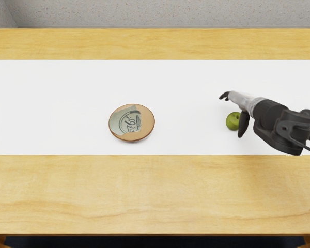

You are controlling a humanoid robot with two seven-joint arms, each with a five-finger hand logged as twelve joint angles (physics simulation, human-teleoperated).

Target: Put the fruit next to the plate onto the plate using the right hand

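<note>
Smooth pale wooden table (pixel 144 196) crossed by a flat white strip (pixel 67 103). On it, a round brown-rimmed patterned plate (pixel 150 124). Well right, a green apple (pixel 232 121) lies beside the right hand (pixel 244 103), its fingers (pixel 243 126) spread, holding nothing. Behind, a speckled grey wall (pixel 170 13).

Wooden table (pixel 155 196) fills nearly whole view. Top light honey colour, grain running left to right. White strip (pixel 57 103) lies across table's middle from left edge to right edge, with bare wood band on far side and wider one on near side. Behind table's far edge: grey speckled wall (pixel 160 13), matte. Above table's far left corner: slanted seam in wall, paler panel left of it. Below table's near edge: thin dark band of floor (pixel 155 242). Light even and soft across table.
</note>
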